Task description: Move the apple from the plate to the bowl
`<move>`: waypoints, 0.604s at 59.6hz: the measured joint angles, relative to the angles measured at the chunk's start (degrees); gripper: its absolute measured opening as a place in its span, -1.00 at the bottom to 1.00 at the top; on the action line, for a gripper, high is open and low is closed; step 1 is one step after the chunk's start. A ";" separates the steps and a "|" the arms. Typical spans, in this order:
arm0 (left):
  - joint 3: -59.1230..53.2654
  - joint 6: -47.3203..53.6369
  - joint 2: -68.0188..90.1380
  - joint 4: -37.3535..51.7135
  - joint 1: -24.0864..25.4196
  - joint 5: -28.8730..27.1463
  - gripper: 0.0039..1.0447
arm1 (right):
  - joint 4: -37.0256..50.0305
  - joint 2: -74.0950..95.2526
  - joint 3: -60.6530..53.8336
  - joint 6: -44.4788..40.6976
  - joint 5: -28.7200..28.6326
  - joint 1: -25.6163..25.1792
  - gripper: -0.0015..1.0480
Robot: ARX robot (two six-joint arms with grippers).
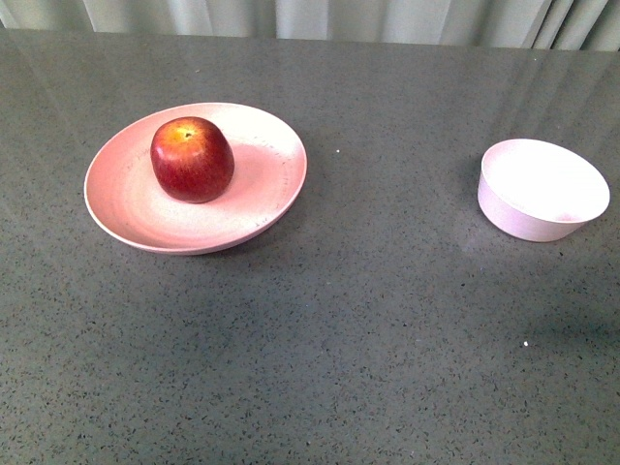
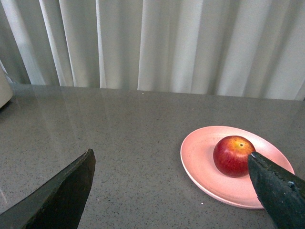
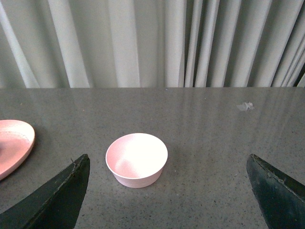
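The dark-red apple [image 1: 192, 159] with a yellow-orange patch sits upright on the wide pink plate [image 1: 126, 208] at the left of the grey table. At the right stands the small pale-pink bowl [image 1: 542, 189], nothing in it. Neither arm shows in the front view. In the left wrist view the apple [image 2: 232, 155] rests on the plate [image 2: 202, 152] ahead of my left gripper [image 2: 172, 164], which is open and empty; one fingertip [image 2: 267, 174] overlaps the apple's edge in the picture. In the right wrist view the bowl [image 3: 137, 160] lies ahead of my open, empty right gripper [image 3: 167, 167].
The table is dark speckled grey stone [image 1: 368, 320]. Pale curtains [image 1: 310, 19] hang behind its far edge. A bit of crumpled pale stuff [image 3: 245, 106] lies on the table beyond the bowl. The plate's rim [image 3: 14, 143] shows at the side of the right wrist view.
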 joint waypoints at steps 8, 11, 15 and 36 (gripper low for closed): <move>0.00 0.00 0.00 0.02 0.00 -0.02 0.84 | 0.00 0.00 0.02 0.00 0.00 0.00 0.83; 0.00 0.00 0.00 0.02 0.00 0.00 0.84 | 0.00 0.00 0.02 0.00 -0.02 0.00 0.83; 0.00 0.00 0.00 0.02 0.00 -0.02 0.84 | 0.00 0.00 0.02 0.00 -0.02 0.00 0.83; 0.00 0.00 0.00 0.02 0.00 0.00 0.84 | 0.00 0.00 0.00 0.00 0.00 0.00 0.83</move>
